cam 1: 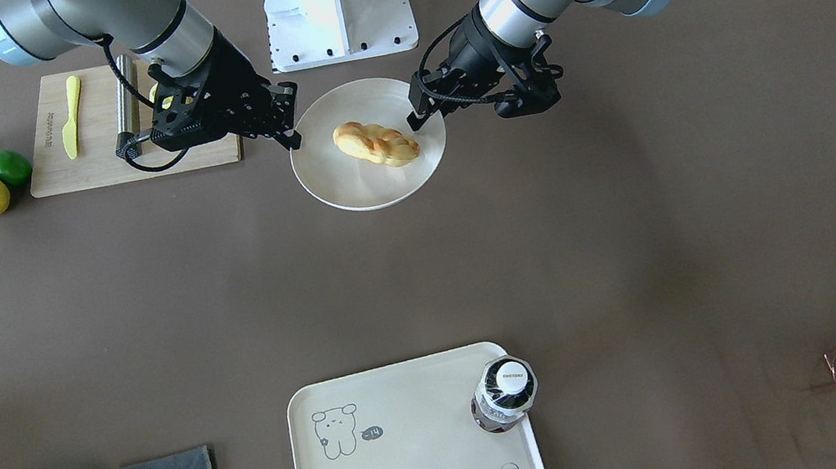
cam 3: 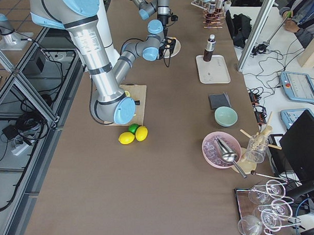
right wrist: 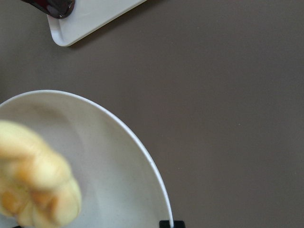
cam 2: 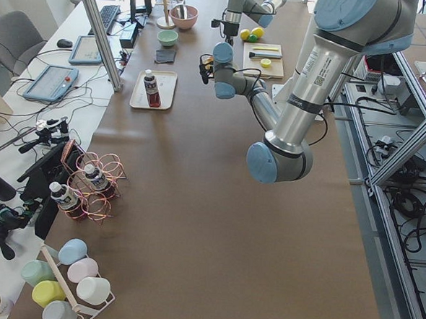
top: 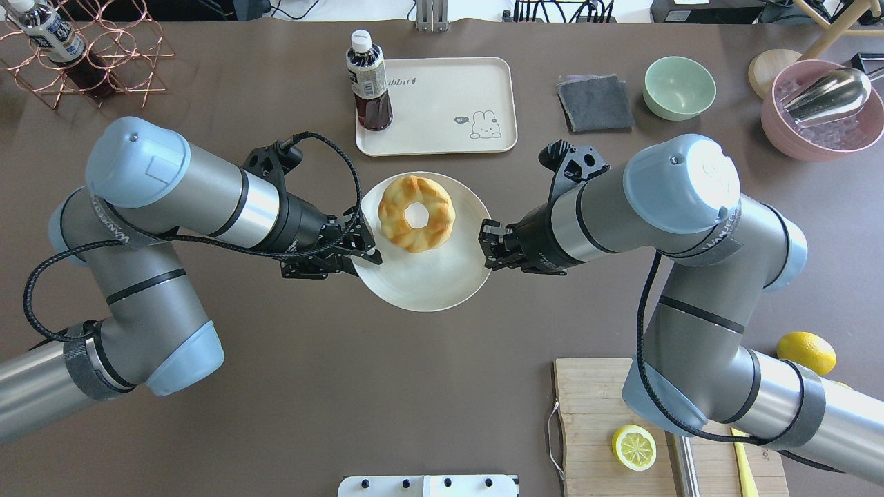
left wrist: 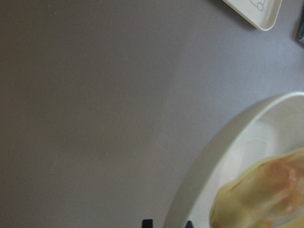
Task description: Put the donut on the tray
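While the donut [top: 400,233] is tipped up on its edge on the round white plate [top: 428,283], toward the plate's 11 o'clock, the two arms are flanking it in the overhead view. The left gripper [top: 366,252] is sitting at the plate's 9 o'clock rim and the right gripper [top: 487,243] at its 3 o'clock rim. From the left gripper the donut is lying at about 2 o'clock, from the right at about 10 o'clock, and the left one is looking slightly nearer. Being a ring, the donut is offering no long axis, so a pinch is probably going to cross one side of it. The tray [top: 442,96] is lying just past the plate at 12 o'clock, with a bottle [top: 369,83] standing on its 8 o'clock corner.

Each wrist view is cutting the donut off at the frame edge and blurring it. The left fingertips [left wrist: 147,223] are showing only as slivers a little apart, with the plate rim running between them. The right fingertips [right wrist: 165,224] are showing closer together at the rim. Whether either pair is pinching the rim or merely hanging over it, I cannot tell.
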`<state>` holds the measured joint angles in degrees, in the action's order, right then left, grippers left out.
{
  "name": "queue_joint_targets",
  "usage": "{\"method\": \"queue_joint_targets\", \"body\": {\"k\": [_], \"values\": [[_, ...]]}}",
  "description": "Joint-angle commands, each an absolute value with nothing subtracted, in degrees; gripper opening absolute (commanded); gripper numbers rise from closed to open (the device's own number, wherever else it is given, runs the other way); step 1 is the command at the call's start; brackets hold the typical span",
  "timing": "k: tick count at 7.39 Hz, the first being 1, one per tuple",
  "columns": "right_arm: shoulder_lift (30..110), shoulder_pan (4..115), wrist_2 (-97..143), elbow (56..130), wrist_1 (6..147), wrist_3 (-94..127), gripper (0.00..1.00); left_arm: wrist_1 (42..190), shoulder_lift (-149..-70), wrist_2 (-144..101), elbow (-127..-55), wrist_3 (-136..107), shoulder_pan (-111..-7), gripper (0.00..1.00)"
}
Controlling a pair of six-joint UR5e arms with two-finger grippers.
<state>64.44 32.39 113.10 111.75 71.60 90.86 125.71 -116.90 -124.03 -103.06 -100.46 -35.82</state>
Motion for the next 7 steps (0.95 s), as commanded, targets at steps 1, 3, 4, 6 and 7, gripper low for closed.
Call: {"method": "queue_joint_targets", "body": {"k": [1,3,4,6,7], "values": [[64.6,33.7,113.1,110.8,70.5,91.5,0.00,124.6,-116.5,-124.1,-103.0,-100.5,-36.0,0.97],[64.5,35.3,113.2,109.5,70.1,91.4,0.00,122.4,-116.2,-124.5,-104.3,-100.5,-36.9,0.97],[64.5,36.1,113.3,107.9,70.1,91.1,0.00,121.4,-116.1,-124.6,-105.9,-100.5,-37.3,0.97],[64.3,37.3,113.3,103.2,70.0,90.5,0.00,118.6,-115.7,-124.7,-109.4,-100.5,-38.0,0.97],[62.0,37.8,113.2,99.1,70.0,90.4,0.00,117.5,-114.8,-125.5,-111.0,-100.5,-38.5,0.97]]}}
